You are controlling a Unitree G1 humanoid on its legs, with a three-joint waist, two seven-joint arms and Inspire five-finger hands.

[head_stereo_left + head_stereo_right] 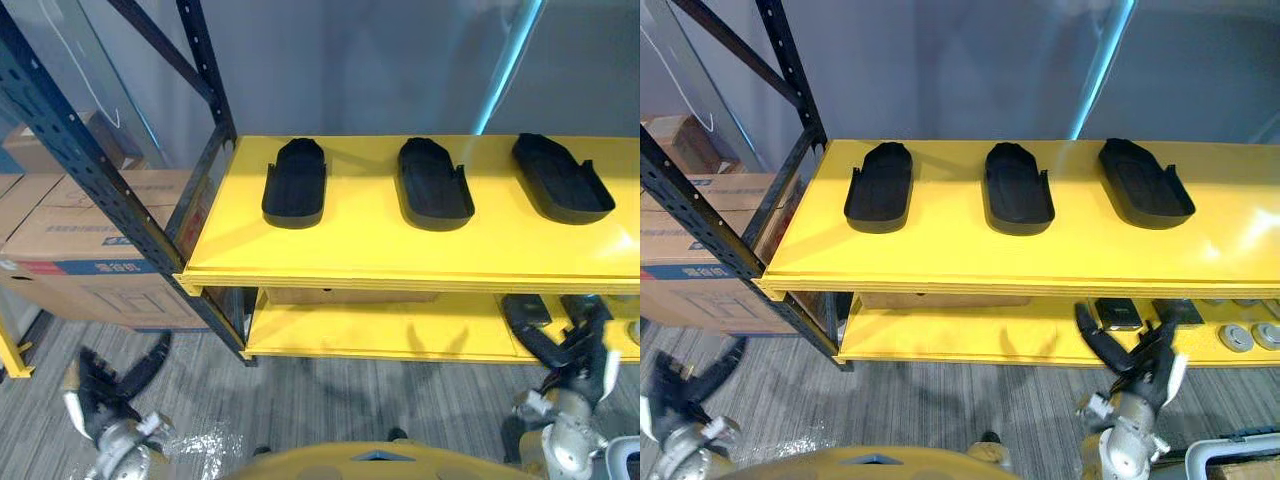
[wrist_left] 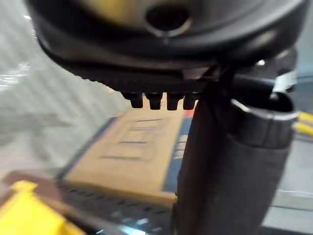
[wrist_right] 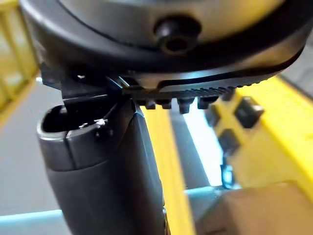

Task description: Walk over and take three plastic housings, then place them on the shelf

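Three black, shallow, tray-like plastic housings lie in a row on the top board of the yellow shelf (image 1: 380,250), apart from one another and all the same way up. All of them sit well above and beyond both hands. The first housing (image 1: 295,182) is up and inward from the left hand (image 1: 108,395). The middle housing (image 1: 433,183) lies between the two hands' lines. The third housing (image 1: 560,178) is almost straight above the right hand (image 1: 572,360).

Both hands are held out in front, well above the floor. The left hand has its fingers splayed and holds nothing, with brown cardboard boxes (image 1: 70,235) beyond it. The right hand is likewise spread and empty, in front of the lower yellow board (image 1: 400,335), near some small dark parts (image 1: 1118,313) lying there.

From where I stand the job looks finished: three housings are on the shelf and neither hand is carrying anything. I see nothing left to do.
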